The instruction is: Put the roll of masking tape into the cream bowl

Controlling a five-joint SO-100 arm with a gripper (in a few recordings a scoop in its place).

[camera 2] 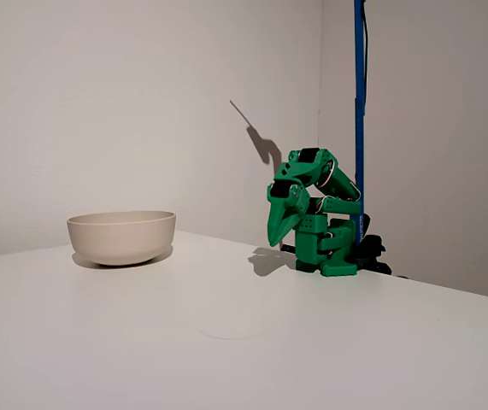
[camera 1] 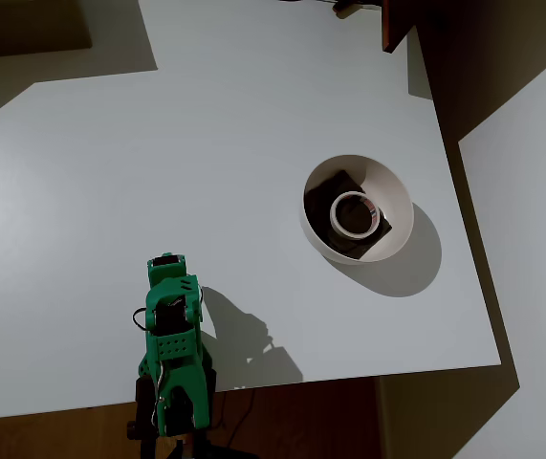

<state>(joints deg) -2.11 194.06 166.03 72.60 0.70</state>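
The roll of masking tape (camera 1: 353, 213) lies flat inside the cream bowl (camera 1: 399, 203), on the dark brown square pad (camera 1: 334, 192). In the fixed view the cream bowl (camera 2: 122, 237) stands at the left and its wall hides the tape. My green arm is folded back at its base, far from the bowl. Its gripper (camera 2: 274, 242) points down at the table, shut, with nothing in it. In the overhead view the gripper (camera 1: 166, 268) sits at the lower left, hidden under the wrist.
The white table (camera 1: 158, 153) ends close behind the arm's base at the bottom edge of the overhead view. A blue pole (camera 2: 360, 111) rises behind the arm. A dark brown corner (camera 1: 395, 24) juts over the table's top right edge.
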